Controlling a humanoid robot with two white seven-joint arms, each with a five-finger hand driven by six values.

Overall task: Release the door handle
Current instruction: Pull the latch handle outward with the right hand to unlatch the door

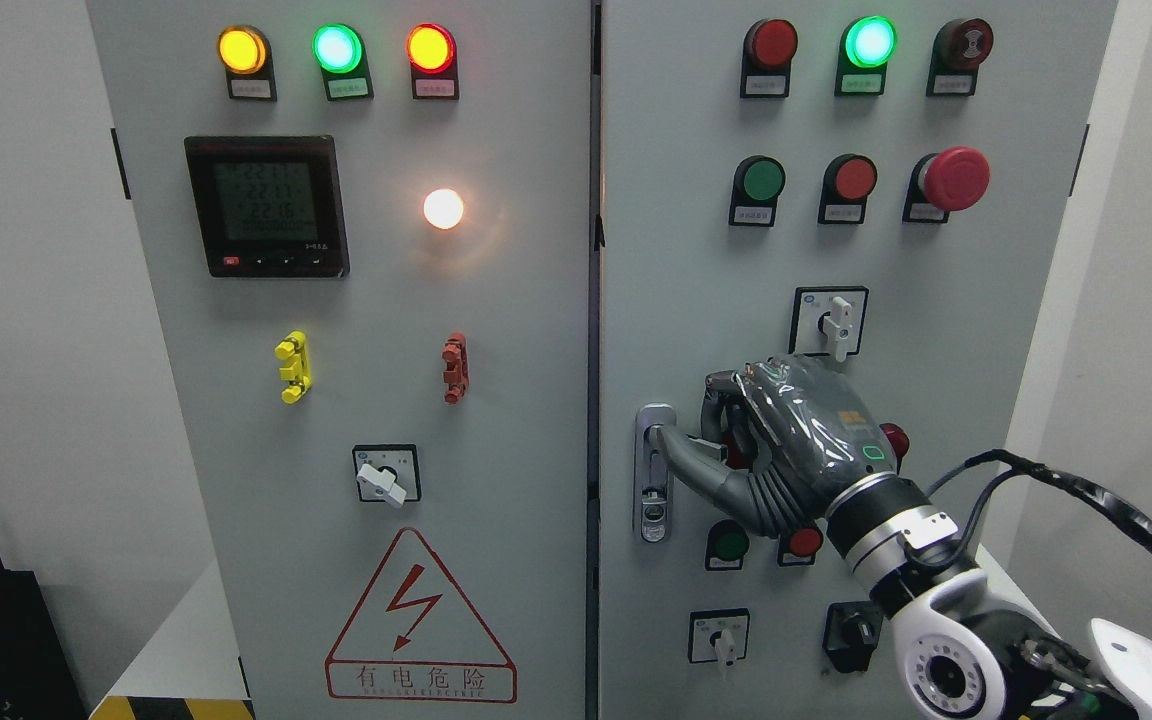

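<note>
The door handle sits at the left edge of the right-hand cabinet door, a slim silver plate with a lock at its lower end, just beside the dark seam between the two doors. Its lever sticks out to the right, and the right hand is right there on it: the thumb lies along the lever toward the plate, the other fingers are curled over above it. The grip looks loose rather than clenched, though whether the fingers are pressing the lever or only resting around it, I cannot tell from here. The arm comes up from the lower right, white forearm, black cable looping behind the wrist.

Around the hand, a white rotary switch sits just above the knuckles, a green button and a red button just below the palm. Higher on that door, the red mushroom stop button stands out on the right, and a green lamp glows at the top.

Across the seam, the left door carries a digital meter, a lit white lamp, and the red-bordered warning triangle near the bottom.
</note>
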